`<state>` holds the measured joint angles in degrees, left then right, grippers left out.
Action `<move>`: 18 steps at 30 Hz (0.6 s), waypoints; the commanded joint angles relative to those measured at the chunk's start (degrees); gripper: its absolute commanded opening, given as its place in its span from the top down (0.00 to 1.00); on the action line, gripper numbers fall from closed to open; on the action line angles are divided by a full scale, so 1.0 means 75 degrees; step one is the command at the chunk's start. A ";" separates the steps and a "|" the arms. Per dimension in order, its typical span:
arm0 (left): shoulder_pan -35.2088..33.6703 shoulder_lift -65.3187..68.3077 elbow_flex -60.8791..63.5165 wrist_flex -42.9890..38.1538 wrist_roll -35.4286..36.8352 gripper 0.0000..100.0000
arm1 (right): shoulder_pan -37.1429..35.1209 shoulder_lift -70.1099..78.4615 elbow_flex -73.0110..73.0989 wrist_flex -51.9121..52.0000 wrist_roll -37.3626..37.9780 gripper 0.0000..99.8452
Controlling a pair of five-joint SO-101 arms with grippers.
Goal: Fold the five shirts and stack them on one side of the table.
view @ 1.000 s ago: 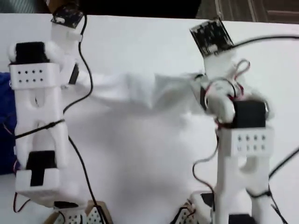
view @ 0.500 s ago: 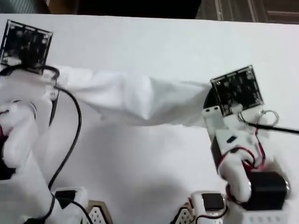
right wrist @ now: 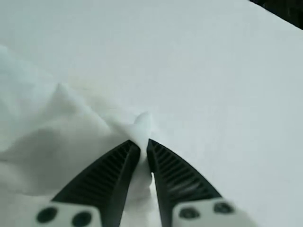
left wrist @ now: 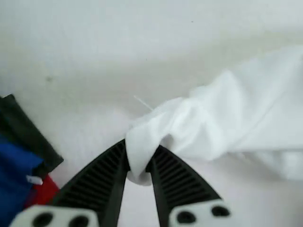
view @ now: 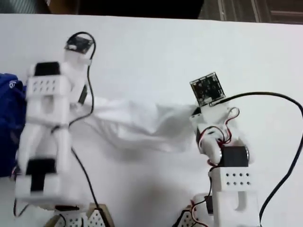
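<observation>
pinching the white shirt (view: 142, 125) tight in my left gripper (left wrist: 140, 158) and right gripper (right wrist: 143, 147), i bring its ends closer; it sags, fold barely begun.

Far side: the bench (view: 156, 42) is open in a wide band beyond the white shirt (view: 137, 125), enough for a tool to cross from side to side.
Middle: the white shirt stretches bunched between the left tool (left wrist: 140, 151) and the right tool (right wrist: 142, 144), each clamped on a fold, and bars the way across.
Near side: open bench between the left arm (view: 45, 123) and the right arm (view: 227, 179).
Left edge: blue cloth (view: 9, 118) lies just beside the left arm.
Cables: the left arm's cable (view: 90, 90) trails down beside that arm; the right arm's cable (view: 265, 93) loops over the open bench at the right.
</observation>
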<state>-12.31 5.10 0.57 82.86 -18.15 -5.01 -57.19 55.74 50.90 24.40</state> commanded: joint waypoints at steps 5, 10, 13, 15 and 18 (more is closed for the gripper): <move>0.0164 0.2860 -0.4530 0.1500 0.0082 0.69 | 0.0287 0.1319 -0.0410 -0.0932 0.0434 0.98; 0.0176 0.3634 -0.6593 0.2637 0.0047 0.67 | 0.0908 0.3511 -0.1758 -0.0674 0.0422 0.98; 0.0328 0.3481 -0.6007 0.2626 -0.0129 0.67 | 0.1225 0.4413 -0.2555 -0.0029 0.0422 0.93; 0.0434 0.3352 -0.5351 0.2614 -0.0399 0.67 | 0.1412 0.4718 -0.2989 0.0416 0.0422 0.84; 0.0270 0.3048 -0.4577 0.2602 -0.0445 0.67 | 0.1541 0.4753 -0.3470 0.0967 0.0422 0.73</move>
<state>-9.58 32.26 -36.97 101.23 -20.53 5.10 -22.02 35.16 54.68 27.21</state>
